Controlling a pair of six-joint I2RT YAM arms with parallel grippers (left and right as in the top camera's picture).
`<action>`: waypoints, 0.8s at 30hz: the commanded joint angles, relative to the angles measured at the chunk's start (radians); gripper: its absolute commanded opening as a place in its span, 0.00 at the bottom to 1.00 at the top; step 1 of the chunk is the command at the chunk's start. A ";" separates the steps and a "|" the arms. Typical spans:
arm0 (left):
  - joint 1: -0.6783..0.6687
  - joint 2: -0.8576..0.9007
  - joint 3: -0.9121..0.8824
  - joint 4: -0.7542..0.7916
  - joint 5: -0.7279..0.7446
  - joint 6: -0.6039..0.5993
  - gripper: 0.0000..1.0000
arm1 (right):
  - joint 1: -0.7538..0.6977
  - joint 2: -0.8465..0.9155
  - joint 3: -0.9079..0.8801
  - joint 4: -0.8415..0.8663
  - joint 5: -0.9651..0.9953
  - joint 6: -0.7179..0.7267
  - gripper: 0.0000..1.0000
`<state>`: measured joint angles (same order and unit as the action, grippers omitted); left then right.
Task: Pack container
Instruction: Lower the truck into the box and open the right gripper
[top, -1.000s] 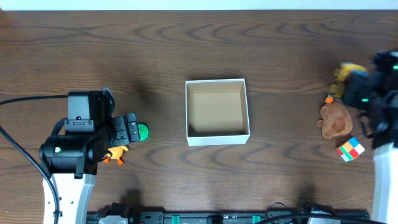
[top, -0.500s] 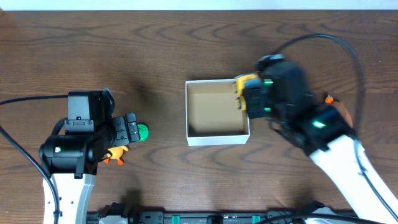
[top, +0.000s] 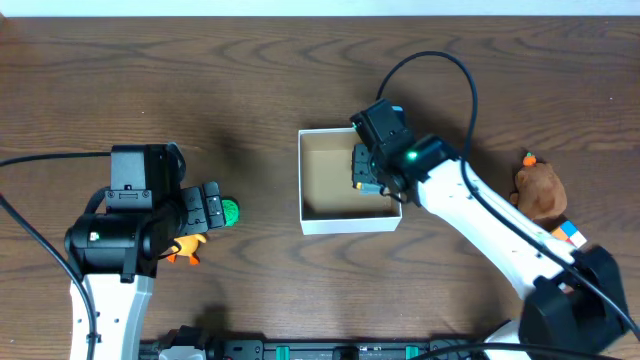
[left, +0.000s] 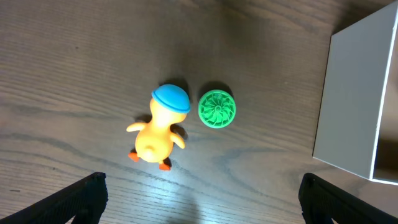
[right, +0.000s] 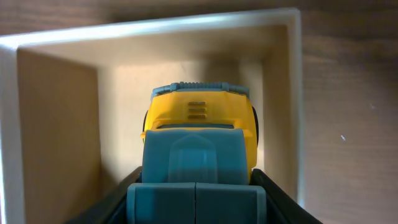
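We locate the container at the centre of the table, open side up. The right gripper is above it, close to the right wall, with its fingers pinching a yellow toy truck that has grey-blue parts. In the right wrist view the truck shows against the container's tan inner walls; we cannot tell whether it touches the floor. The left gripper hovers left of the container, fingers spread wide, nothing between them. Below it on the table lie an orange duck with a blue cap and, just beside it, a green round toy. A brown plush toy lies well right of the container, and a multicoloured cube, only partly visible, is near it.
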<state>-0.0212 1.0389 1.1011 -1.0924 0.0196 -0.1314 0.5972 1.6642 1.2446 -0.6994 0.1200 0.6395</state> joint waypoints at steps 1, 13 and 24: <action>0.005 0.007 0.016 -0.002 -0.001 -0.005 0.98 | 0.004 0.044 0.014 0.044 0.037 -0.003 0.04; 0.005 0.007 0.016 -0.003 -0.001 -0.005 0.98 | -0.002 0.074 0.014 0.056 0.101 -0.005 0.22; 0.005 0.007 0.016 -0.003 -0.001 -0.005 0.98 | -0.001 0.074 0.014 0.056 0.100 -0.005 0.73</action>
<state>-0.0212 1.0401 1.1015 -1.0927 0.0196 -0.1314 0.5972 1.7344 1.2446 -0.6453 0.1989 0.6361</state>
